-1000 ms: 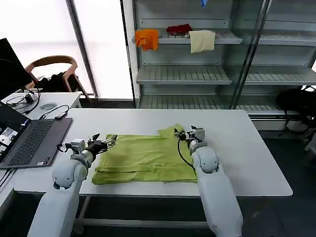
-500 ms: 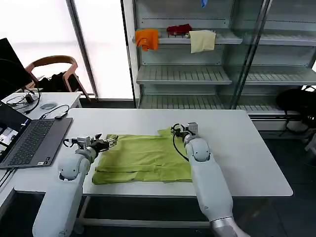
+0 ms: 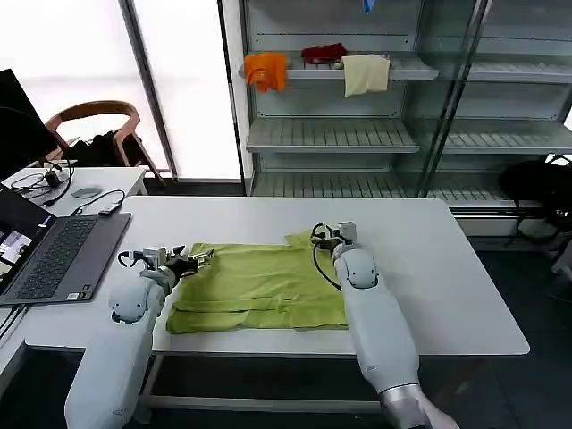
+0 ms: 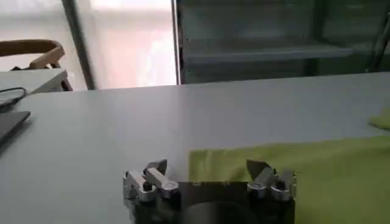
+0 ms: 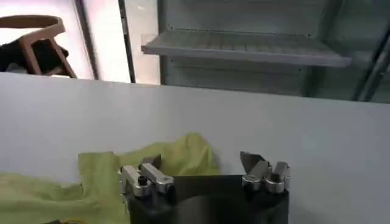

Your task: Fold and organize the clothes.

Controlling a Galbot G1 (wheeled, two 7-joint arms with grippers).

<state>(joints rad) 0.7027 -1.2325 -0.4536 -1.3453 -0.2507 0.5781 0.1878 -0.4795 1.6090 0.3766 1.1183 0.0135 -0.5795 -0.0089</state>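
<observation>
The lime-green T-shirt (image 3: 259, 286) lies flat on the white table (image 3: 447, 268), near its front edge, between the two arms. It looks partly folded: its outline is roughly rectangular, with a doubled band along the near edge and one sleeve still poking out at the far right corner, so the job appears to be somewhere in the middle rather than finished. The left gripper (image 3: 198, 258) sits low at the shirt's far left corner, and in the left wrist view its fingers (image 4: 157, 168) stand spread apart with the cloth's edge lying between them, nothing pinched yet. The right gripper (image 3: 323, 236) rests at the far right corner by the loose sleeve; the right wrist view shows its fingers (image 5: 248, 159) likewise parted and empty, the crumpled green fabric just under and beside one of them. Judging by this, at least one further fold and the final tidying remain to be done.
</observation>
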